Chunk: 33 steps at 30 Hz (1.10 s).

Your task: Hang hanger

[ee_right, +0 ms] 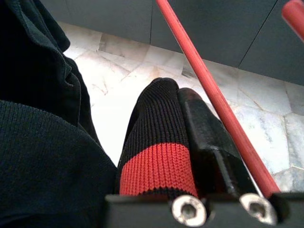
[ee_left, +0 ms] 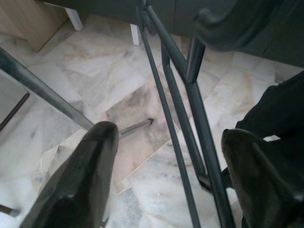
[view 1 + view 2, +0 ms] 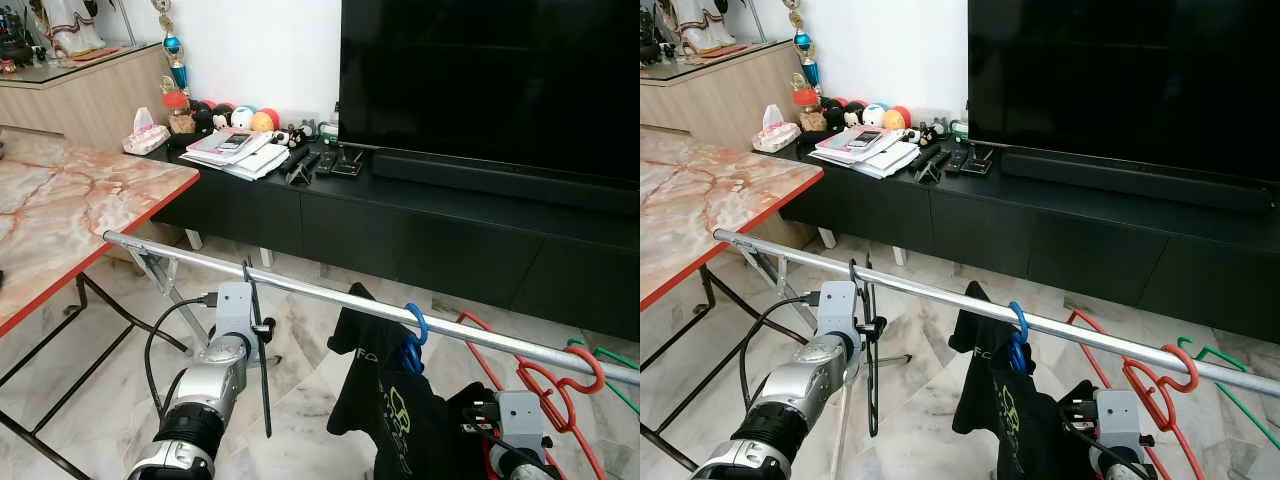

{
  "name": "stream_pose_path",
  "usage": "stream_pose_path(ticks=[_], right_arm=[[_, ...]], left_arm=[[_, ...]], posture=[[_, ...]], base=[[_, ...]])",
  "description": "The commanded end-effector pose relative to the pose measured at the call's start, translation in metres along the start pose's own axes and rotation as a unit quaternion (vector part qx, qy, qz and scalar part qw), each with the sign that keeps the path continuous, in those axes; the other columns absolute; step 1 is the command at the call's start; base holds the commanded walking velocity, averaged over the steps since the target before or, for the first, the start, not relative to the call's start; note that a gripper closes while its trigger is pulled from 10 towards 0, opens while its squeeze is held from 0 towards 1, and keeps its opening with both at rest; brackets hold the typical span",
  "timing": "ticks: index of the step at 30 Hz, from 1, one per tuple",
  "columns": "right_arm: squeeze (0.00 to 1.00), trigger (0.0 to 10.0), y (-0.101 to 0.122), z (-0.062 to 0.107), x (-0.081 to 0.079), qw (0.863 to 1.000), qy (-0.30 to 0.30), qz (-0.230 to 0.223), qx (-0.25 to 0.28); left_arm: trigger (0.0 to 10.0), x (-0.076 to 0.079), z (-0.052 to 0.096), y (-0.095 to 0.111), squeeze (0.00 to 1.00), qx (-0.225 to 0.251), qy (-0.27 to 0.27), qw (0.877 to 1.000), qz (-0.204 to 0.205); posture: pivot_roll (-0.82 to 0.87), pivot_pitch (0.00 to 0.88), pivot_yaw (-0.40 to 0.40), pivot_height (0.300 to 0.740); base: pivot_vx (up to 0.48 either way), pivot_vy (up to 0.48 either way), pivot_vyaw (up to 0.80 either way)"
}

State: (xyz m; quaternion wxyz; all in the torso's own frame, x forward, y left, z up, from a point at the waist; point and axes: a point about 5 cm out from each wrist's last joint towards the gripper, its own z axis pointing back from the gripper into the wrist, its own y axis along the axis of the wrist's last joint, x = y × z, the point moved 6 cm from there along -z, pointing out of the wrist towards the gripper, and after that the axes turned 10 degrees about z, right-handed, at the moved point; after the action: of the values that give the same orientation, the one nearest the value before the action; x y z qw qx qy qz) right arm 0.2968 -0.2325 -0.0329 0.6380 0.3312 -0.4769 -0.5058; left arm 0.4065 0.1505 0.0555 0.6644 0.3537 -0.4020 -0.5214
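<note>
A thin black hanger (image 3: 264, 372) hangs by its hook on the silver rail (image 3: 310, 291), seen edge-on. My left gripper (image 2: 171, 135) is open just behind it. The hanger's bars (image 2: 167, 118) run between the spread fingers (image 2: 95, 156) without touching them. Further right on the rail, a blue hanger (image 3: 416, 326) carries a black T-shirt (image 3: 385, 405). My right gripper (image 1: 176, 95) is low beside that shirt. It is shut on nothing, with a black knit sleeve with a red band (image 1: 156, 175) on one finger. A red hanger (image 3: 562, 388) hangs just right of it.
A marble-topped table (image 3: 70, 200) with a red edge stands at the left, close to the rail's end. A long black TV console (image 3: 450, 235) and a TV (image 3: 490, 80) stand behind the rail. A green hanger (image 3: 612, 356) sits at the far right. Pale marble floor lies below.
</note>
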Motion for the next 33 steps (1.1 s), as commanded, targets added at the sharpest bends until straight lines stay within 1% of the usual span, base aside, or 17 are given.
stream_pose_path(ticks=[1, 10, 33], right_arm=[[0.00, 10.0, 0.0009, 0.0008, 0.0039, 1.000, -0.007, 0.001, 0.005], [0.00, 10.0, 0.0003, 0.0013, 0.0032, 1.000, -0.005, 0.004, 0.005], [0.00, 10.0, -0.0010, 0.0019, 0.0019, 1.000, -0.004, 0.002, 0.003]], left_arm=[[0.0, 0.0002, -0.0011, 0.0013, 0.00, 0.001, 0.003, 1.000, 0.001], [0.0, 0.0049, -0.0020, -0.0010, 0.00, 0.001, -0.004, 1.000, 0.000], [0.0, 0.0089, -0.0017, -0.0003, 0.00, 0.006, -0.012, 1.000, -0.003]], posture=[[0.02, 0.000, 0.016, 0.740], [0.02, 0.000, 0.016, 0.740], [0.02, 0.000, 0.015, 0.740]], base=[[0.000, 0.000, 0.00], [0.000, 0.000, 0.00], [0.000, 0.000, 0.00]])
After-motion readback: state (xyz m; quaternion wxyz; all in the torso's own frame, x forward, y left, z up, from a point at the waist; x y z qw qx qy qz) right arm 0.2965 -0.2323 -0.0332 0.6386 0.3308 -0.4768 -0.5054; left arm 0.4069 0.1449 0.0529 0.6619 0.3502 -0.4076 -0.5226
